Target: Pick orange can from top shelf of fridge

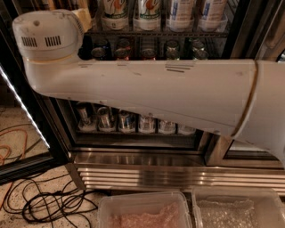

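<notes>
My white arm [147, 95] crosses the whole view from the right, its elbow joint [44, 38] at the upper left. The gripper is not in view; it lies hidden behind the arm. Behind the arm stands the fridge [147, 164] with dark wire shelves and a ribbed steel base. Tall bottles [147, 13] stand on the highest visible shelf, dark cans [147, 51] on the shelf below, silver cans [127, 121] on the lowest. No orange can shows; the fridge's top shelf is out of view.
The open glass door with its white light strip [22, 111] hangs at the left. Black cables [53, 202] and orange cables [11, 142] lie on the speckled floor. Two clear plastic bins [147, 209] sit at the bottom edge.
</notes>
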You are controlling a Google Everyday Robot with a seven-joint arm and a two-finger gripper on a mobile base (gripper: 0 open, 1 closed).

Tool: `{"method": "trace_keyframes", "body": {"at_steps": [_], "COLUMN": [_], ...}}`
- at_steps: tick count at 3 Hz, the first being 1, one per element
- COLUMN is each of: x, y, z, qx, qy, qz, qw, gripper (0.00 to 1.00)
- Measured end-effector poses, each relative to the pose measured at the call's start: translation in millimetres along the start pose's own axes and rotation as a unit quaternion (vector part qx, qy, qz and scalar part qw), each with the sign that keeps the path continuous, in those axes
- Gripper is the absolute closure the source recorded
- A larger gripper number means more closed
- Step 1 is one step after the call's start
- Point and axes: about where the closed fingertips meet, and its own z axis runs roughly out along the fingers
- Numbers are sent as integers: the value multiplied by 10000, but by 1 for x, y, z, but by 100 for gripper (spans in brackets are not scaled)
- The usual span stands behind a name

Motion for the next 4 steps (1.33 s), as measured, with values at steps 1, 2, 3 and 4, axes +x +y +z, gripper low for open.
{"method": "trace_keyframes", "body": {"at_steps": [1, 2, 3, 4], "x": [-12, -22, -33, -42], "y": [-8, 1, 28, 51], "z": [1, 1, -3, -6], "qx": [115, -45, -511, -908], "qy": [-208, -350, -482, -584], "qz": [-8, 26, 109, 195], "qw": [9997, 9994, 9975, 9940], "gripper": [21, 22, 29, 29]}}
